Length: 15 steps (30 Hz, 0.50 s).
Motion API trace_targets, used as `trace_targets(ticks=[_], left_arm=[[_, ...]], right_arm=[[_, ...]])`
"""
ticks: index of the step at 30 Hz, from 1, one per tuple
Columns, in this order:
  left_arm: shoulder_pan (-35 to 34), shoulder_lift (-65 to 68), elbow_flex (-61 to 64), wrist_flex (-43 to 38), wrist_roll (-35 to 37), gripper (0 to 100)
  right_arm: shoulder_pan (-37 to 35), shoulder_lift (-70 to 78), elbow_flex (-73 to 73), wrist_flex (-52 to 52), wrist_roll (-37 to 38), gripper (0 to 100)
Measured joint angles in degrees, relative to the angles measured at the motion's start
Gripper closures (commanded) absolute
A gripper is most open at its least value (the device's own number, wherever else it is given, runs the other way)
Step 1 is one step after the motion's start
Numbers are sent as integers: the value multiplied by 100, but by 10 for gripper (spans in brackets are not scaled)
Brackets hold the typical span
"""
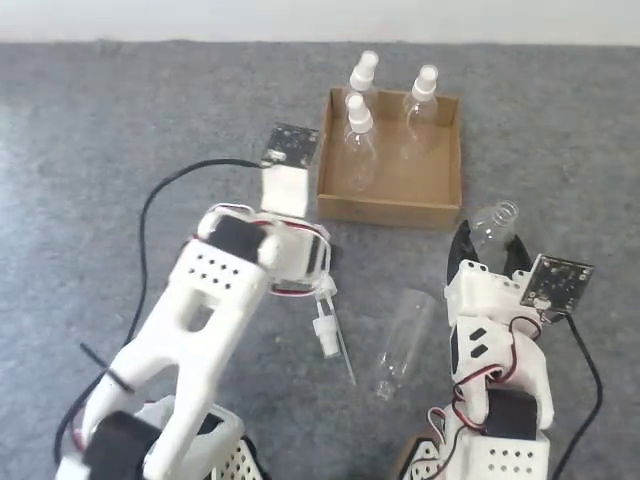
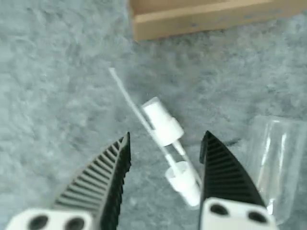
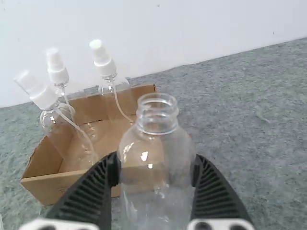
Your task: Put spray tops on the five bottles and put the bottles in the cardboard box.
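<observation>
Part open over two close-lying spray tops (image 2: 163, 125), the left claw (image 2: 166, 139) may pinch both; the right claw (image 3: 154, 163) clenches an uncapped bottle (image 3: 153, 139).

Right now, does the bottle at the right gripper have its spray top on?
Off: the bottle has an open, bare neck.

**No readable writing in any view**

No word, number or sign could be read. The cardboard box (image 1: 390, 211) showed plain brown walls. The open-necked bottle (image 3: 153, 158) and the capped bottles (image 1: 358, 150) were bare, clear plastic. The camera boards (image 1: 290, 146) on the wrists carried marks too fine to make out.
</observation>
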Motion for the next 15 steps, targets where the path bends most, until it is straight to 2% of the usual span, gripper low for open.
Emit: trace_targets(ticks=[6, 15], left_arm=[[281, 475, 0, -466, 571, 779], [290, 1512, 0, -607, 651, 782]], right_arm=[[0, 0, 0, 0, 0, 937], [0, 0, 0, 0, 0, 937]])
